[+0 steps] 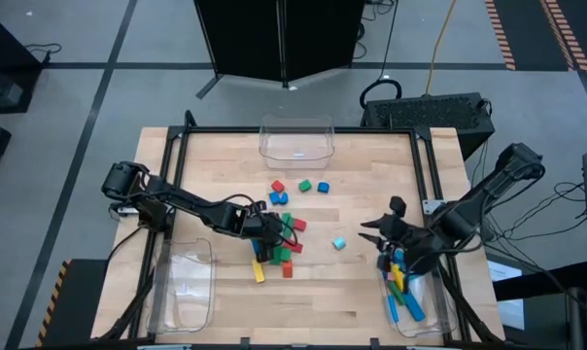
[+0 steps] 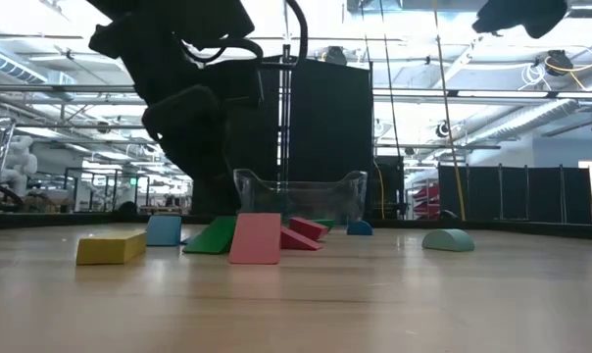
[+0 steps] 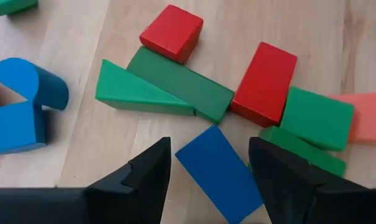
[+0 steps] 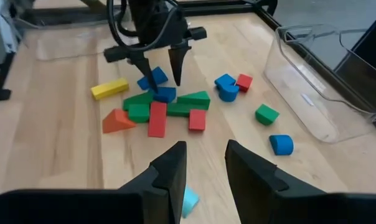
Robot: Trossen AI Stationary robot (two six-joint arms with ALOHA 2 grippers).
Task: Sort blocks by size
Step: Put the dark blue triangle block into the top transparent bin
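The blocks lie in a pile [image 1: 279, 243] at the table's middle: green wedges [image 3: 144, 96], red pieces [image 3: 264, 82], a pink one [image 3: 368, 115] and a yellow bar [image 1: 258, 270]. My left gripper [image 3: 210, 142] is open and points down over the pile. Its fingers stand on either side of a blue block [image 3: 219, 171] that lies flat on the table, with a gap showing on each side. My right gripper [image 4: 203, 163] is open and empty near the right bin, above a cyan block [image 4: 189, 200].
A clear bin [image 1: 295, 138] stands at the far edge, another [image 1: 184, 287] at the near left. A third [image 1: 415, 301] at the near right holds several long bars. Loose red, green and blue blocks [image 1: 303, 185] lie between the pile and the far bin.
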